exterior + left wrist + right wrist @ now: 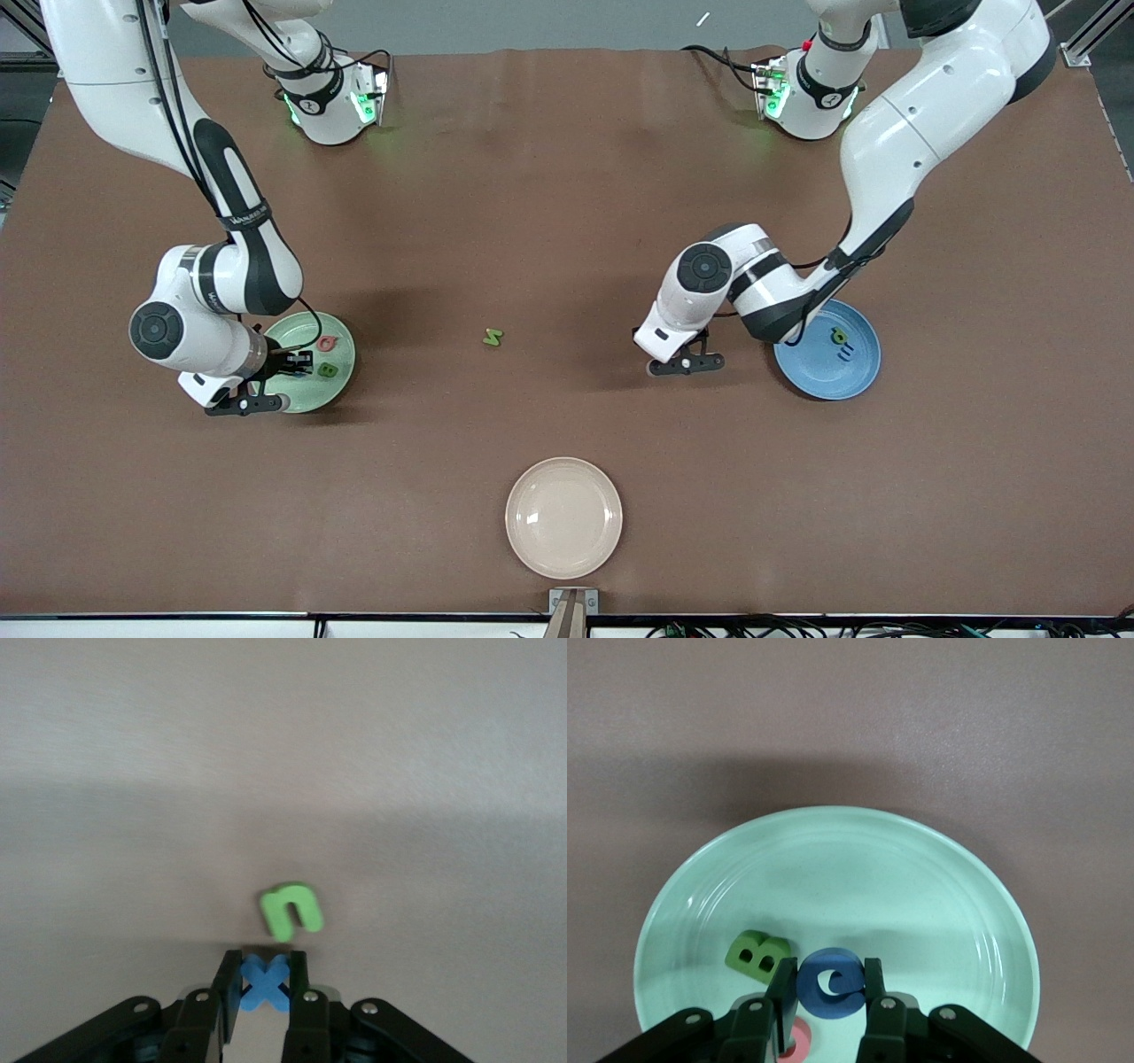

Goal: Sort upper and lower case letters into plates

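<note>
Your left gripper (264,985): jaws pinch blue X (265,980). Right gripper (828,985), over green plate (939,904): jaws clamp blue letter (830,983), half hiding pink letter (799,1041).

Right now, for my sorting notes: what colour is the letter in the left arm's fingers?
Blue letter; the left wrist view shows it best.
</note>
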Controlling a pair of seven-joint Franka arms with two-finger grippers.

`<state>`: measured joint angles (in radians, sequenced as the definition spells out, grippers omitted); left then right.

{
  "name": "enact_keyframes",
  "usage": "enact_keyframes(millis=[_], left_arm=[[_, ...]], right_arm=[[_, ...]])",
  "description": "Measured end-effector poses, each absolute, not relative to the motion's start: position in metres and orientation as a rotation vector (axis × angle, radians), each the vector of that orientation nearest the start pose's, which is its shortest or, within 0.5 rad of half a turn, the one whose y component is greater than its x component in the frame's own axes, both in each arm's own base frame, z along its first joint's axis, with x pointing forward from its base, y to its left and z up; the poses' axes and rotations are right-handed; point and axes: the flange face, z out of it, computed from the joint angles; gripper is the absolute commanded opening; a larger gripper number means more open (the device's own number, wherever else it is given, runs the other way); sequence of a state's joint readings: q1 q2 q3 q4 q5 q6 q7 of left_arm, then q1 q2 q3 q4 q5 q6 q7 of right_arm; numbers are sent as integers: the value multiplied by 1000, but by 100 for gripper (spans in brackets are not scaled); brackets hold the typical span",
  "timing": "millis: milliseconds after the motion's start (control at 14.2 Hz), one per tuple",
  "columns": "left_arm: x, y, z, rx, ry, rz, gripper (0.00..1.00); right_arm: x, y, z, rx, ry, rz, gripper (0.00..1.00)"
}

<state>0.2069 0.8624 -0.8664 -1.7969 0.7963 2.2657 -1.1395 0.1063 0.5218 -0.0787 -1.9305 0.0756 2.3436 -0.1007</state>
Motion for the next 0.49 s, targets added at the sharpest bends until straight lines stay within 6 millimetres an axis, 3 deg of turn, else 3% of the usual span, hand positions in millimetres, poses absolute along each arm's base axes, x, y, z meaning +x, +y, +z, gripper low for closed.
enact_keyframes(millis=[282,353,423,494], left_arm=[[559,-285,240,-3178,-128,113,6],[561,-261,244,-3189,-104,127,5],[562,-236,245,-3195,-77,138,5],[562,-208,242,-3194,-41,142,6]], right_arm=[[612,19,200,-3119,-126,175,9],[611,16,199,-3119,-118,179,29],[611,12,198,-3119,-109,182,79],[610,8,197,-3119,-102,186,100]])
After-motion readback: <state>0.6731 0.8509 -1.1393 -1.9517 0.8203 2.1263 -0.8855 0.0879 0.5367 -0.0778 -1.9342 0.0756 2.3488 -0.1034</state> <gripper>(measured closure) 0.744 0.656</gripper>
